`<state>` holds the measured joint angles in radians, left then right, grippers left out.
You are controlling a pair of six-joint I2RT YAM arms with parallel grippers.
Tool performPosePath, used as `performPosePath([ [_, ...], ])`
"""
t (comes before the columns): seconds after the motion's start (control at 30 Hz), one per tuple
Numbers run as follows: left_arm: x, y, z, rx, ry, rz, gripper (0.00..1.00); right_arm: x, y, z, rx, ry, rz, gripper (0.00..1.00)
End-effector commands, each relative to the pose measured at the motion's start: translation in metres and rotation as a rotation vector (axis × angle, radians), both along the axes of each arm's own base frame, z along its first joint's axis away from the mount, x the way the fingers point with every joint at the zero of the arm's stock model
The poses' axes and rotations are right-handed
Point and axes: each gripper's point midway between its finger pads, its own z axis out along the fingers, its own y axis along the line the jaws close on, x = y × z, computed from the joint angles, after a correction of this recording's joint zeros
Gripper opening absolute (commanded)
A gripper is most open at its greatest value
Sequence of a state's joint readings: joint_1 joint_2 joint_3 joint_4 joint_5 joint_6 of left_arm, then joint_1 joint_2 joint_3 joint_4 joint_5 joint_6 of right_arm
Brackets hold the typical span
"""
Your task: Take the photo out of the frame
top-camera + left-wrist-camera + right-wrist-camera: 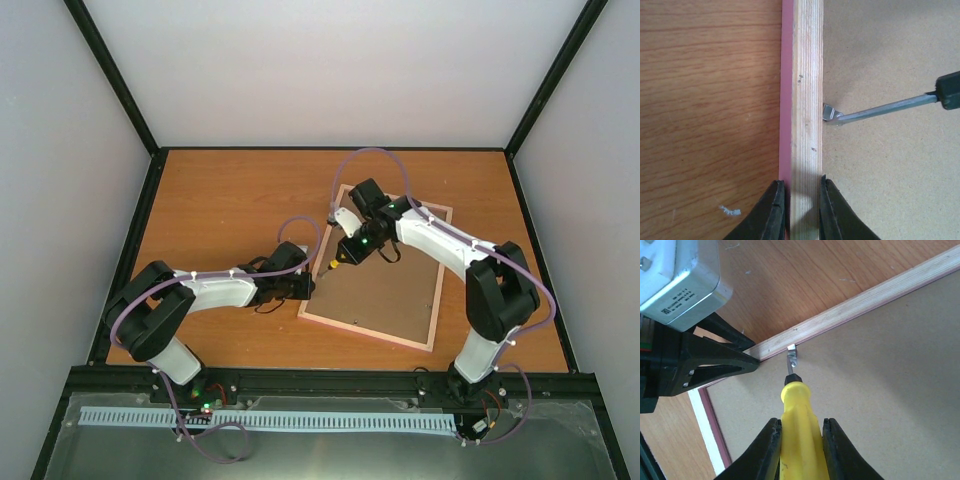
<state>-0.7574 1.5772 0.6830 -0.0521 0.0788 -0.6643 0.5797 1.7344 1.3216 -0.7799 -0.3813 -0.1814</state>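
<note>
The pink frame [365, 336] lies face down on the table with its brown backing board [390, 290] up. The photo is hidden under the board. My left gripper [308, 287] is shut on the frame's left rail [806, 100], one finger on each side [802, 187]. My right gripper [352, 250] is shut on a yellow-handled screwdriver [799, 415]. The screwdriver's metal shaft [880, 109] lies low across the board, and its tip touches a small metal tab [792, 354] at the rail's inner edge [828, 113].
The left gripper's black fingers [715, 365] sit close to the left of the tab in the right wrist view. The wooden table [220, 200] ends at black edge rails [330, 150] with grey walls behind them.
</note>
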Motion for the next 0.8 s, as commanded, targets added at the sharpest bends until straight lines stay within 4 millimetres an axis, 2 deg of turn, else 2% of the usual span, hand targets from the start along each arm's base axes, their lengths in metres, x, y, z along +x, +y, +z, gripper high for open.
performPosePath([
  [0.0,-0.006,-0.004,0.007,-0.05,0.031,0.018,0.01,0.039,-0.036,0.008,-0.177,-0.184,-0.157,0.03],
  [0.2,-0.005,-0.004,0.007,-0.046,0.027,0.02,0.01,0.042,-0.047,0.029,-0.188,-0.243,-0.191,0.03],
  [0.3,-0.004,-0.004,0.008,-0.046,0.024,0.019,0.01,0.027,-0.037,0.044,-0.089,-0.221,-0.128,0.03],
  [0.4,-0.004,-0.005,0.008,-0.048,0.024,0.018,0.01,-0.005,-0.014,0.051,0.058,-0.144,0.032,0.03],
  [0.47,-0.004,-0.005,0.009,-0.054,0.02,0.017,0.01,-0.02,-0.005,0.049,0.114,-0.088,0.084,0.03],
  [0.53,-0.003,-0.006,0.011,-0.058,0.013,0.016,0.01,-0.025,0.0,0.043,0.132,-0.051,0.097,0.03],
  [0.77,-0.002,-0.005,0.011,-0.056,0.007,0.021,0.01,-0.019,0.013,0.022,0.102,-0.008,0.11,0.03],
])
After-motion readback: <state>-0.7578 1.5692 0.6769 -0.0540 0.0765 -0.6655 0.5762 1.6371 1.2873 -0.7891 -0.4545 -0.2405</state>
